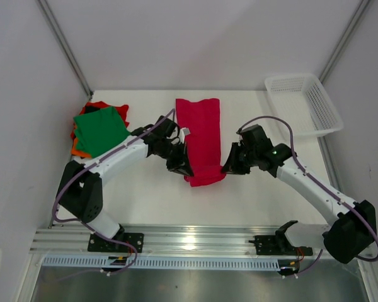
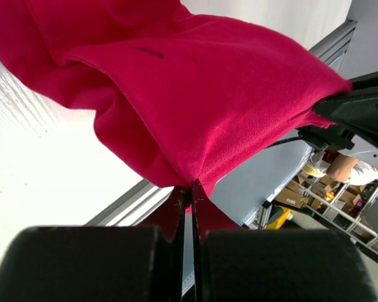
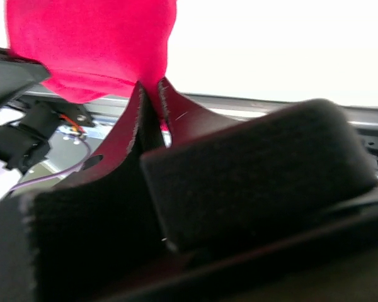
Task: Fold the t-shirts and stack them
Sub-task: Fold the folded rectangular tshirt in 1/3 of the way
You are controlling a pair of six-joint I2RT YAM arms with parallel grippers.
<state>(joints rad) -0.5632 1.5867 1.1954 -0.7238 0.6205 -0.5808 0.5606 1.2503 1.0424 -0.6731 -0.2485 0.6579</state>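
Pincers gripping the near end of the crimson t-shirt, mid-fold.
The left pincer is clenched on the cloth's near-left corner and the right pincer pinches the near-right corner. Between them the near hem is held up, while the rest of the shirt lies as a narrow strip at mid-tabletop. This looks like the half-fold step. The next move calls for letting go of both corners near where they are now. A folded green t-shirt tops the pile at far left, probably where this one goes.
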